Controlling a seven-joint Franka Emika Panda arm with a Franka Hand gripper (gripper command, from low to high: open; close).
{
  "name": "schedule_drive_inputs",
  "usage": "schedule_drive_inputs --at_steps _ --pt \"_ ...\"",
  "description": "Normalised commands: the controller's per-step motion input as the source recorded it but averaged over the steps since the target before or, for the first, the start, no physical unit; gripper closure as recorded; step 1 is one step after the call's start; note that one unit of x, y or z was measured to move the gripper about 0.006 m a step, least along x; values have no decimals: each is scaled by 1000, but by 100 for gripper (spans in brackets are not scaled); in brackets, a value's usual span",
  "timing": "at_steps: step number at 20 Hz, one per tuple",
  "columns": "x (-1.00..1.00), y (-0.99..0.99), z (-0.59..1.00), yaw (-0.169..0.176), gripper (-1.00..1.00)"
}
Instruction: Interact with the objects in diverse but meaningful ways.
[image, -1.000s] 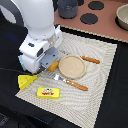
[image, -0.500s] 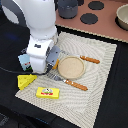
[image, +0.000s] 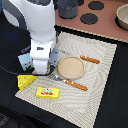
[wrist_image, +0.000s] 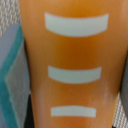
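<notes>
The bread loaf (wrist_image: 72, 65) lies at my pincer (image: 41, 69), filling my wrist view, its long side running along my view. It sits on the placemat (image: 100, 75), beside the milk carton (image: 25, 61). I cannot tell if my pincer is open.

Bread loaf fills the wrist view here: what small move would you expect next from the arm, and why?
Probably a short lift if the gripper has closed on the bread loaf, or else a small move to close on it. The loaf fills the wrist view, with the milk carton right alongside, and in the exterior view the arm sits low over the placemat beside the plate. The fingers are hidden, so whether the gripper already grips the loaf cannot be told.
</notes>
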Motion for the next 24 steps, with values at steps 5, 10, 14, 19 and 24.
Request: schedule_drive_inputs --at_steps 5,10,14,19,24 --pt "-509 144 520 0 100" --pt "-570 181 401 0 100" --pt "-201 118 424 0 100" --pt "183 33 578 0 100" --pt "395 41 555 -9 100"
